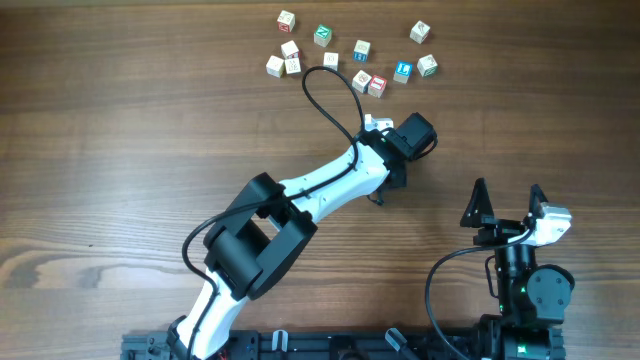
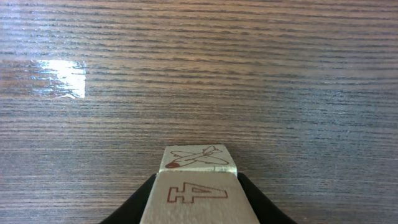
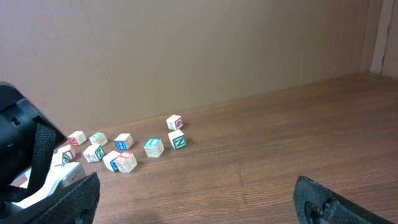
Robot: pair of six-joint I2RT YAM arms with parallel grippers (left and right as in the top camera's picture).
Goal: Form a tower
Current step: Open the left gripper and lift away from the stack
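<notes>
Overhead view: across the wooden tabletop [image 1: 120, 120], my right hand [image 1: 507, 190] sat spread wide and idle, while my left hand [image 2: 198, 182] clasped one cube [image 2: 196, 194] by its flat sides. A small tower stood already; loose cubes [image 1: 361, 49] lay scattered beyond. Light, rigid, smooth-faced, the wood likely wanted a square, centred pinch.
</notes>
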